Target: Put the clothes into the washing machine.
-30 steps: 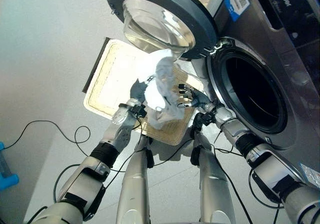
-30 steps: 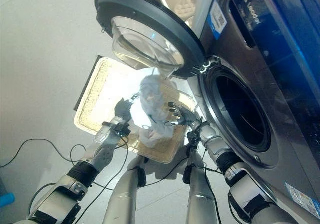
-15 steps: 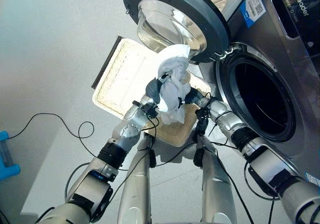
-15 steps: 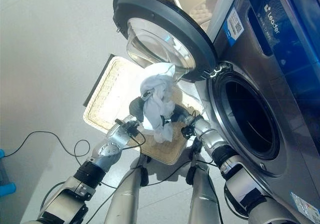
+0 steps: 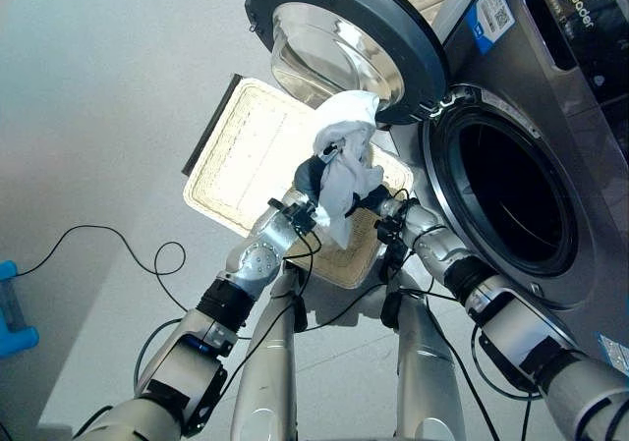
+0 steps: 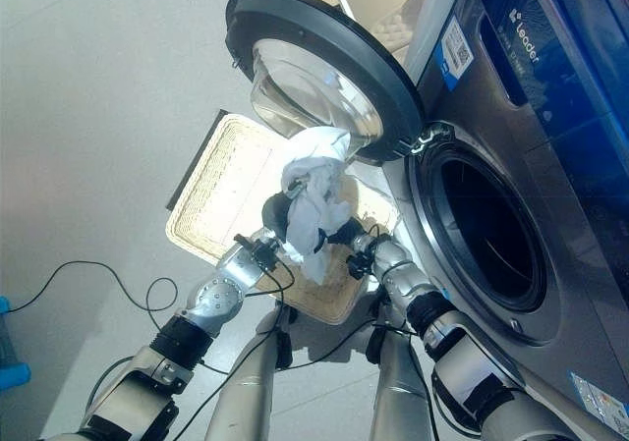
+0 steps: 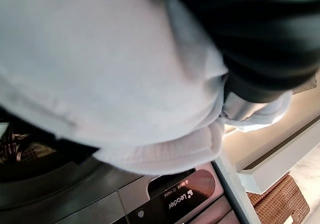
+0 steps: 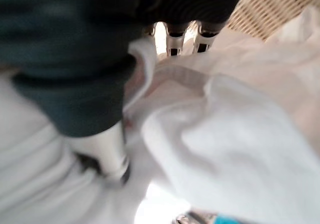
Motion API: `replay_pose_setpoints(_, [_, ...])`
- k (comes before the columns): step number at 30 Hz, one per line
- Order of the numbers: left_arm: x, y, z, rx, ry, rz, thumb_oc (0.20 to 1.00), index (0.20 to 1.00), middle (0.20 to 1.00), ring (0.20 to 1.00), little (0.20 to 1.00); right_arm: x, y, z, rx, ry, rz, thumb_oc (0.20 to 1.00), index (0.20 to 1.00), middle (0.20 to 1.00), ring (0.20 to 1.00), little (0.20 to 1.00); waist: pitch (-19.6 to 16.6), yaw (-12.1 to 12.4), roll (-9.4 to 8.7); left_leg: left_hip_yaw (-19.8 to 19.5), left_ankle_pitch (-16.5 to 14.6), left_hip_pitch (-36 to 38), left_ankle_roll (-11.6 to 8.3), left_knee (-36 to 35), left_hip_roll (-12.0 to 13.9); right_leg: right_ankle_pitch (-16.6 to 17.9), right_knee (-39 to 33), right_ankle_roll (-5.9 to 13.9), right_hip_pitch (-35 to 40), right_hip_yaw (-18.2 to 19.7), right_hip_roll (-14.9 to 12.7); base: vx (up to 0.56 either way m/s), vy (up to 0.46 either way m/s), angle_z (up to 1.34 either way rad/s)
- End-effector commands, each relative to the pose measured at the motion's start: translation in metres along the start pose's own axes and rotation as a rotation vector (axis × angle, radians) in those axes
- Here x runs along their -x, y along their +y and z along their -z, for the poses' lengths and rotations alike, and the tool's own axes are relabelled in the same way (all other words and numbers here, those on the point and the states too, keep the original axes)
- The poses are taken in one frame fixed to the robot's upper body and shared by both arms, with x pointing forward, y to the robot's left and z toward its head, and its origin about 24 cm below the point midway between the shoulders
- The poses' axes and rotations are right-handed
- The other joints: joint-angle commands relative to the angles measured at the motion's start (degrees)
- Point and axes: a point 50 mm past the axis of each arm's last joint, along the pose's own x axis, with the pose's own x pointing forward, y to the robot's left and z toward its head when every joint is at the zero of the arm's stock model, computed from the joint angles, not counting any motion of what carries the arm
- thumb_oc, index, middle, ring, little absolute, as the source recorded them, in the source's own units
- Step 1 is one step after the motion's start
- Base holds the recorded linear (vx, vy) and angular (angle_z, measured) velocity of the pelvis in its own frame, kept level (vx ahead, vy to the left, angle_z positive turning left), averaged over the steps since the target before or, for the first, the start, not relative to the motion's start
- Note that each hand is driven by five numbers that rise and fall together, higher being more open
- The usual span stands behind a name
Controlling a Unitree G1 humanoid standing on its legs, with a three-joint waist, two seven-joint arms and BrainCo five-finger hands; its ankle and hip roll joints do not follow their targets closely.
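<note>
- Left eye view: a bundle of white cloth (image 5: pixel 344 166) is held up between the two hands, above the near end of a flat woven basket (image 5: pixel 246 151) that lies on the pale floor (image 5: pixel 98 117).
- The left hand (image 5: pixel 307 178) is pressed against the bundle's left side; its dark cover shows, but the fingers are buried in the cloth, so I cannot tell how they are set.
- The right hand (image 5: pixel 378 200) meets the bundle from the right, low down, with its fingers also lost in the folds; I cannot tell whether they curl.
- The top of the cloth reaches up to just below the glass bowl of the washing machine's door (image 5: pixel 339 38), which stands swung wide.
- The washing machine (image 5: pixel 550 87) is to the right, its round drum opening (image 5: pixel 511 195) dark. The cloth is outside it, left of the opening's rim and near the door hinge.
- Left wrist view: white cloth (image 7: pixel 110 79) lies bunched close against the dark cover, with the machine's front panel beyond it.
- Right wrist view: cloth (image 8: pixel 240 134) is heaped over the fingers (image 8: pixel 172 42), whose bases show under the dark cover; woven basket (image 8: pixel 265 9) shows past them.
</note>
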Motion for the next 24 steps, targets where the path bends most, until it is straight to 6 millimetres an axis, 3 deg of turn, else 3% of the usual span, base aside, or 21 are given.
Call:
replay_pose_setpoints(1, [-0.024, -0.056, 0.017, 0.101, 0.009, 0.240, 0.200, 0.200, 0.200, 0.200, 0.200, -0.024, 0.022, -0.065, -0.099, -0.336, -0.092, 0.200, 0.200, 0.200, 0.200, 0.200, -1.15, -0.10, 3.43, 2.90, -4.58, -0.91, -0.46, 1.90, -4.40, -5.59, 4.46, 4.29, 0.65, -2.00, 1.39, 0.00, 0.000, 0.00])
replay_pose_setpoints(13, [-0.023, -0.048, 0.016, -0.006, 0.006, 0.192, 0.200, 0.200, 0.200, 0.200, 0.200, -0.018, 0.014, -0.067, -0.222, -0.436, -0.015, 0.200, 0.200, 0.200, 0.200, 0.200, -1.15, -0.72, 3.24, 3.36, -4.47, -0.77, -0.61, 1.56, -3.95, -5.27, 4.06, 4.50, 0.64, -1.77, 1.51, 0.00, 0.000, 0.00])
replay_pose_setpoints(16, [-0.022, -0.040, 0.013, -0.111, 0.007, 0.154, 0.200, 0.200, 0.200, 0.200, 0.200, -0.016, 0.012, -0.063, -0.239, -0.440, 0.008, 0.200, 0.200, 0.200, 0.200, 0.200, -1.15, -0.95, 3.36, 3.66, -4.27, -0.65, -0.66, 1.06, -3.85, -5.16, 3.71, 4.54, 0.59, -1.81, 1.69, 0.00, 0.000, 0.00])
replay_pose_setpoints(17, [-0.022, -0.038, 0.013, -0.135, 0.011, 0.144, 0.244, 0.244, 0.244, 0.244, 0.244, -0.016, 0.011, -0.062, -0.247, -0.442, 0.013, 0.200, 0.200, 0.200, 0.200, 0.200, -1.15, -1.04, 3.35, 3.69, -4.23, -0.68, -0.67, 1.02, -3.84, -5.13, 3.64, 4.52, 0.57, -1.80, 1.76, 0.00, 0.000, 0.00])
replay_pose_setpoints(18, [-0.021, -0.034, 0.014, -0.186, 0.037, 0.122, 0.765, 0.765, 0.765, 0.765, 0.765, -0.014, 0.009, -0.060, -0.275, -0.449, 0.031, 0.200, 0.200, 0.200, 0.200, 0.200, -1.15, -1.17, 3.42, 3.73, -4.20, -0.68, -0.72, 1.10, -3.75, -5.18, 3.74, 4.56, 0.58, -1.76, 1.77, 0.00, 0.000, 0.00])
replay_pose_setpoints(19, [-0.021, -0.033, 0.014, -0.197, 0.041, 0.119, 1.000, 1.000, 1.000, 1.000, 1.000, -0.014, 0.008, -0.060, -0.280, -0.450, 0.032, 0.200, 0.200, 0.200, 0.200, 0.200, -1.15, -1.19, 3.42, 3.73, -4.21, -0.69, -0.74, 1.11, -3.75, -5.18, 3.72, 4.56, 0.57, -1.75, 1.78, 0.00, 0.000, 0.00])
replay_pose_setpoints(24, [-0.016, -0.017, 0.015, -0.384, 0.114, 0.048, 1.000, 1.000, 1.000, 1.000, 1.000, -0.008, 0.000, -0.056, -0.365, -0.492, 0.098, 0.200, 0.200, 0.200, 0.200, 0.200, -1.15, -1.60, 3.64, 4.11, -4.14, -0.31, -0.84, 0.90, -3.68, -5.21, 3.38, 4.59, 0.91, -1.82, 2.01, 0.00, 0.006, 0.00])
